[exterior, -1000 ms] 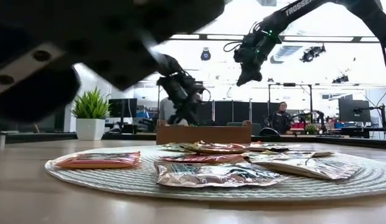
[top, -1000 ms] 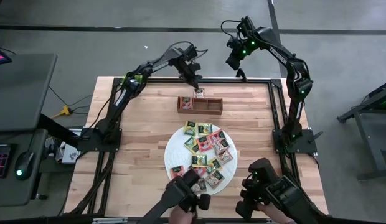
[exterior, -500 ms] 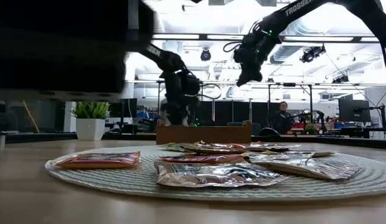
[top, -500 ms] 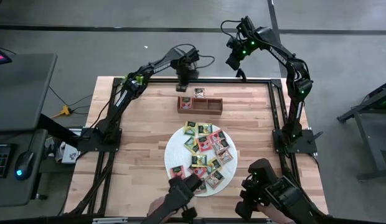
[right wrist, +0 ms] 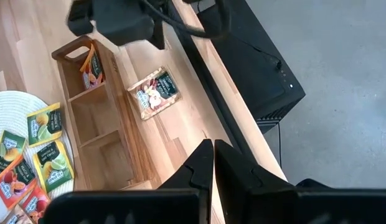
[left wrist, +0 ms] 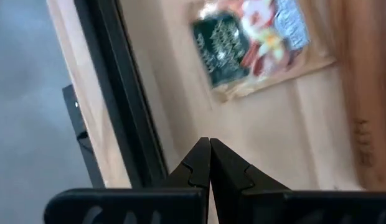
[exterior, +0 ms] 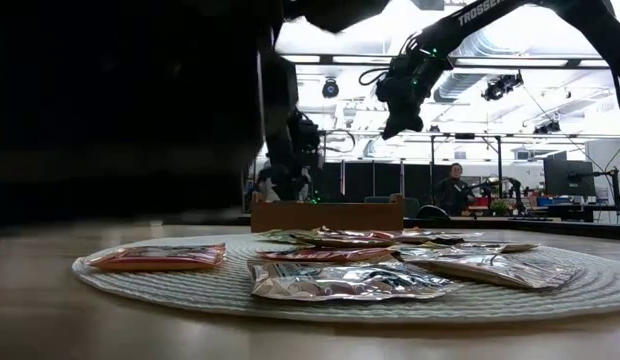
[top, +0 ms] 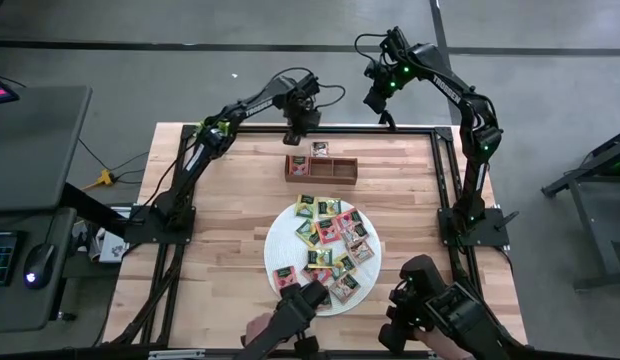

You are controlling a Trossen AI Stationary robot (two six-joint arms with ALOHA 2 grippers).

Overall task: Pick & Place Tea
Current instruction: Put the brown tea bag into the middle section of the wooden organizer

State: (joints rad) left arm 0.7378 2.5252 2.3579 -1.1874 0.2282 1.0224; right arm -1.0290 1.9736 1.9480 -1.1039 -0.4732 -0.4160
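Oddly, one tea packet [right wrist: 155,92] lies on the table's far edge just behind the wooden tray [right wrist: 121,144], outside any compartment, likely dropped, with the left gripper [left wrist: 210,149] above it and the right gripper [right wrist: 213,151] both closed empty.

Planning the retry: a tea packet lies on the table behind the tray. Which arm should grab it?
Left. The left gripper, fingers shut, hovers just beside the stray tea packet behind the wooden tray. The right gripper, also shut, sits raised beyond the table's far edge, farther off.
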